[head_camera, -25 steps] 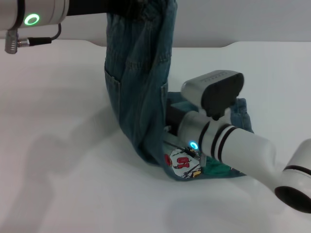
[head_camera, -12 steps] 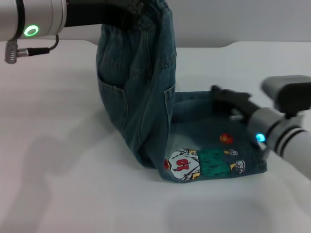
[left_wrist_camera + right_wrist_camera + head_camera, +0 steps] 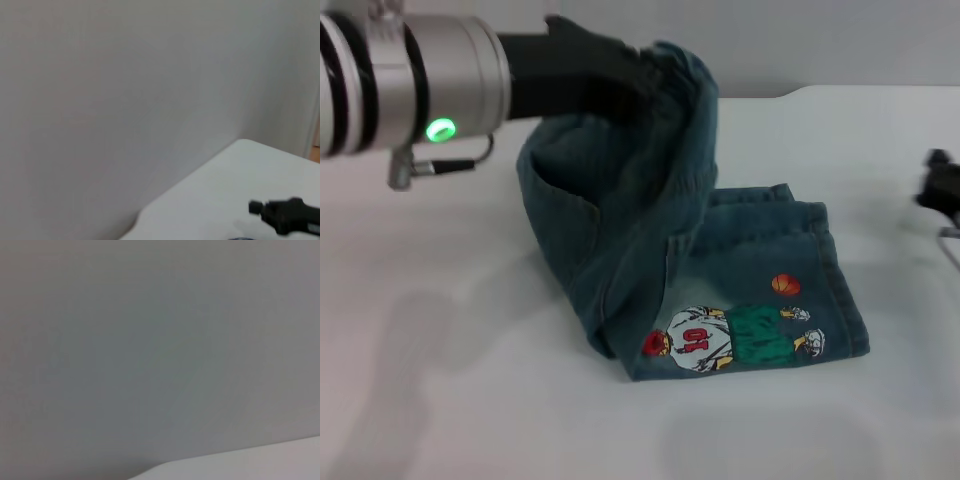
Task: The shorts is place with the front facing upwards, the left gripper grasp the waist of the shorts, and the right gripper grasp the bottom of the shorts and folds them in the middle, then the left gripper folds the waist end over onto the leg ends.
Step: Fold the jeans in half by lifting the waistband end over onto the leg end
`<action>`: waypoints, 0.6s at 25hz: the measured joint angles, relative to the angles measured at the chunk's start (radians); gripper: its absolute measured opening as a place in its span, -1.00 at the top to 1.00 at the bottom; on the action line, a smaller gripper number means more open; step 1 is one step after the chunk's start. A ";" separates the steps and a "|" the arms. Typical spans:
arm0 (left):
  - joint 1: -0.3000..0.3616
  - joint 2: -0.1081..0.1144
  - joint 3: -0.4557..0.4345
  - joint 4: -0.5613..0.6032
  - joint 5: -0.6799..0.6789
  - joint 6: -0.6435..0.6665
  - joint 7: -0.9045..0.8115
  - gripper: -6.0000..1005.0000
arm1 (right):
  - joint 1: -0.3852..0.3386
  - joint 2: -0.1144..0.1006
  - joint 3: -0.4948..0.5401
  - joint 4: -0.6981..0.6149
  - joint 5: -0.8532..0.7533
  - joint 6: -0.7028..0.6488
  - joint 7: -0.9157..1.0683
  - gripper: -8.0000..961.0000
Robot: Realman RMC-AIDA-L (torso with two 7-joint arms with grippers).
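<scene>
The left gripper (image 3: 620, 75) sits at about eleven o'clock in the head view, its black claw clenched on the waist end (image 3: 670, 85) of the shorts (image 3: 650, 230) and holding that puckered band up off the white table (image 3: 440, 380). From the grip the denim hangs down and toward six o'clock in a tall bunched fold, meeting the table near the cartoon figure numbered 10 (image 3: 705, 338).

The lower layer lies flat on the table, its long axis running roughly from nine to three o'clock, with the leg ends (image 3: 845, 290) at the three o'clock side, just past the print (a small orange ball is printed above it).

That is the relation the coming move turns on: the hems lie toward four o'clock from the left gripper and below it, well apart from the lifted band. I judge the waist must be carried that way and lowered so the band lands over the hems.

The right gripper (image 3: 940, 190) stands at the three o'clock edge of the head view, apart from the cloth and holding none of it; whether its claw is spread, I cannot tell. It is nearer the hems, but the left arm has the fabric. The left wrist view shows the right gripper (image 3: 285, 214) as a dark shape far off over the table.
</scene>
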 joint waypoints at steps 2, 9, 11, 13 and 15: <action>0.012 0.000 0.029 -0.012 -0.017 0.001 0.002 0.91 | -0.019 -0.008 0.041 -0.014 0.000 -0.016 -0.005 0.99; 0.044 0.001 0.100 -0.029 -0.054 0.021 0.004 0.91 | -0.082 -0.022 0.099 -0.044 -0.001 -0.092 -0.006 0.99; 0.049 0.000 0.115 -0.026 -0.054 0.030 0.004 0.91 | -0.087 -0.022 0.099 -0.045 -0.001 -0.096 -0.006 0.98; 0.058 0.000 0.148 -0.021 -0.055 0.050 0.009 0.91 | -0.098 -0.022 0.100 -0.046 -0.002 -0.108 -0.007 0.98; 0.062 0.000 0.168 -0.015 -0.060 0.062 0.014 0.91 | -0.108 -0.021 0.100 -0.047 -0.003 -0.131 -0.007 0.98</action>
